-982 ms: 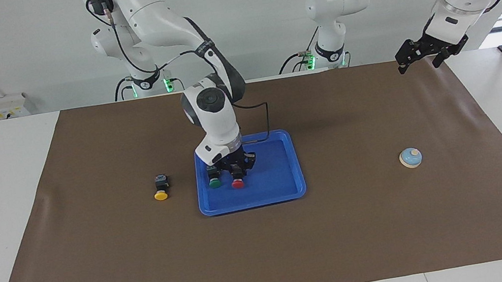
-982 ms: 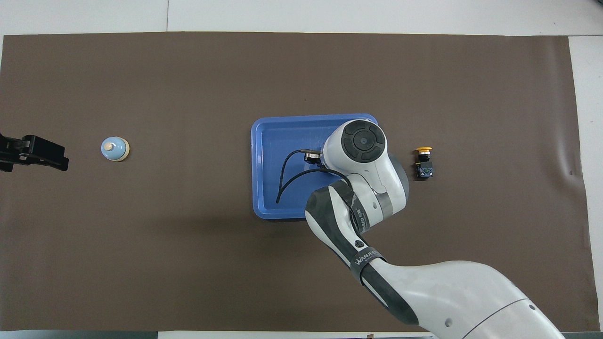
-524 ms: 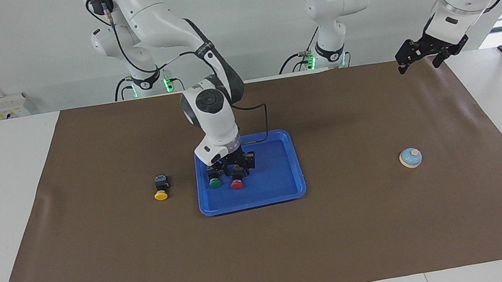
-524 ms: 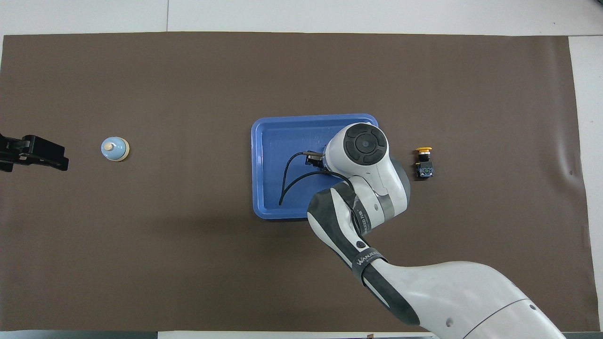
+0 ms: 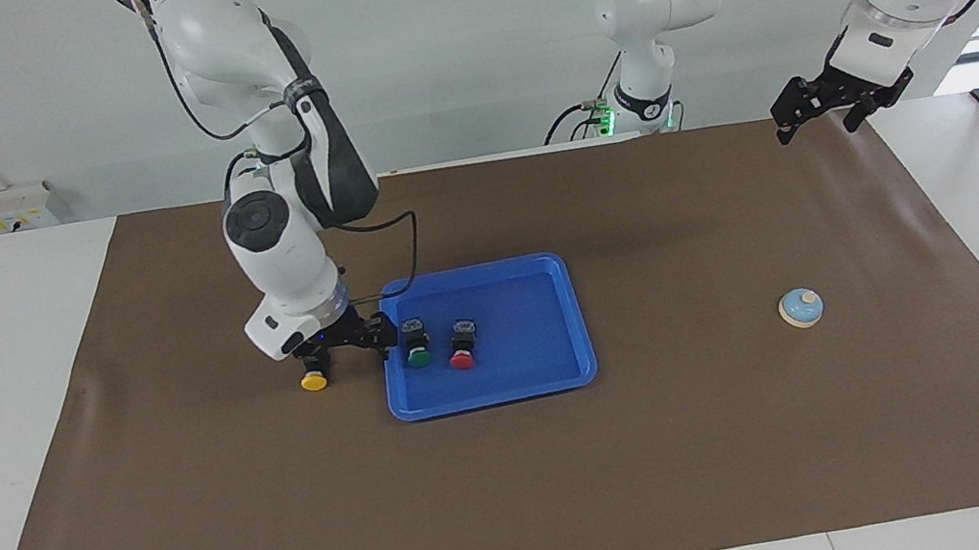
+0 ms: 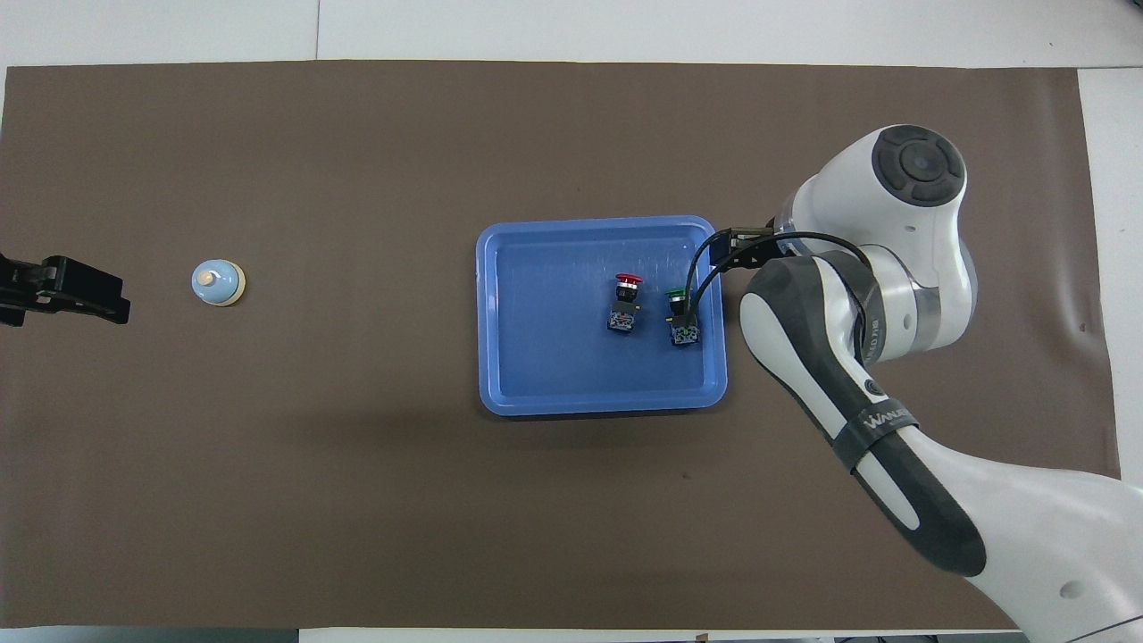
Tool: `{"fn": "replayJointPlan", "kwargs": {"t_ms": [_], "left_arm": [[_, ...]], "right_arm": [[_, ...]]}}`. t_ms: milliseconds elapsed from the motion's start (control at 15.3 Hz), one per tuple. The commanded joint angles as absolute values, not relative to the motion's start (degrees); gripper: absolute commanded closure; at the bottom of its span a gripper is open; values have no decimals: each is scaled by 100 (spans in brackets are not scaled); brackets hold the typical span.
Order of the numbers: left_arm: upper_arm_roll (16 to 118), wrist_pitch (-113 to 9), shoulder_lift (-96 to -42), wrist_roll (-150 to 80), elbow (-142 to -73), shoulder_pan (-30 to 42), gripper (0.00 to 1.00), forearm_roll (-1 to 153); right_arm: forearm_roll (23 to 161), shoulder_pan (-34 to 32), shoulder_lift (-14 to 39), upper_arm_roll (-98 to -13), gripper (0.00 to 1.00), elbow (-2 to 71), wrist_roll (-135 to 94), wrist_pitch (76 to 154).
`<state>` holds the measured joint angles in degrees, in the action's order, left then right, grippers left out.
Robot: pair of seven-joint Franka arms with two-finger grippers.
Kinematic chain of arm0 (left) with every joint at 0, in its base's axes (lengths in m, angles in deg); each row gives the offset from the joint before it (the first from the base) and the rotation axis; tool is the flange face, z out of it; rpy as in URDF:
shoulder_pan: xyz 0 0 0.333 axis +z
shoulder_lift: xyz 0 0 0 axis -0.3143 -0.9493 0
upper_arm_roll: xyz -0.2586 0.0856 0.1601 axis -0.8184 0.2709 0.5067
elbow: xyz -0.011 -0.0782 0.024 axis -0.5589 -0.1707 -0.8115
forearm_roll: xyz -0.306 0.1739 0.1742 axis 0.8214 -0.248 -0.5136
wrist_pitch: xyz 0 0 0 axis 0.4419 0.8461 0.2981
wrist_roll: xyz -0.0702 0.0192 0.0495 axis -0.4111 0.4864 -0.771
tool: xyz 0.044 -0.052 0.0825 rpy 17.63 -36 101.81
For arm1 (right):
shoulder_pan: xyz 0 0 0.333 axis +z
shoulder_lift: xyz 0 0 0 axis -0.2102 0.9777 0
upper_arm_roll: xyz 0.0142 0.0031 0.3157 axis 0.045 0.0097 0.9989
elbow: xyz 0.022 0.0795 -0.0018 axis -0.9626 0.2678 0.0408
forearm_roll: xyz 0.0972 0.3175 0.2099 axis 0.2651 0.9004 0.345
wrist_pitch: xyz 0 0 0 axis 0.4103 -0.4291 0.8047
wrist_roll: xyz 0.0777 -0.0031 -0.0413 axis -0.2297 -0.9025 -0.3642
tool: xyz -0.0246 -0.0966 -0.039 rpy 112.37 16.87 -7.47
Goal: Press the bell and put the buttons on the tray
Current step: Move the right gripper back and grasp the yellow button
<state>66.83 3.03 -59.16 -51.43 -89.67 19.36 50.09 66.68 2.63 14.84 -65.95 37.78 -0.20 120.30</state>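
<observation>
Yellow button (image 5: 314, 379) is lying just beside the tray (image 5: 564, 380), under the right gripper (image 5: 336, 348), jaws spread; next, closing on it. Left gripper (image 5: 824, 108) is waiting, jaws spread.

In the overhead view the right arm hides the yellow button (image 5: 314, 380) and part of the right pincer (image 5: 343, 347). The facing view shows only the button's cap; its black body is hidden under the pincer. The left pincer (image 6: 62, 290) is cut off by the overhead view's edge.
</observation>
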Motion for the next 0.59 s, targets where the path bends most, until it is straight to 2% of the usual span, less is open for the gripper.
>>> {"fn": "replayJointPlan", "kwargs": {"t_ms": [0, 524], "left_arm": [[6710, 319, -5841, -5115, -9003, 1937, 0, 5079], [6710, 319, -5841, -5115, -9003, 1937, 0, 5079]], "right_arm": [[6607, -8, 1231, -6525, 0, 4312, -415, 12284], [6616, -255, 1195, -6525, 0, 4797, -207, 12900]]}}
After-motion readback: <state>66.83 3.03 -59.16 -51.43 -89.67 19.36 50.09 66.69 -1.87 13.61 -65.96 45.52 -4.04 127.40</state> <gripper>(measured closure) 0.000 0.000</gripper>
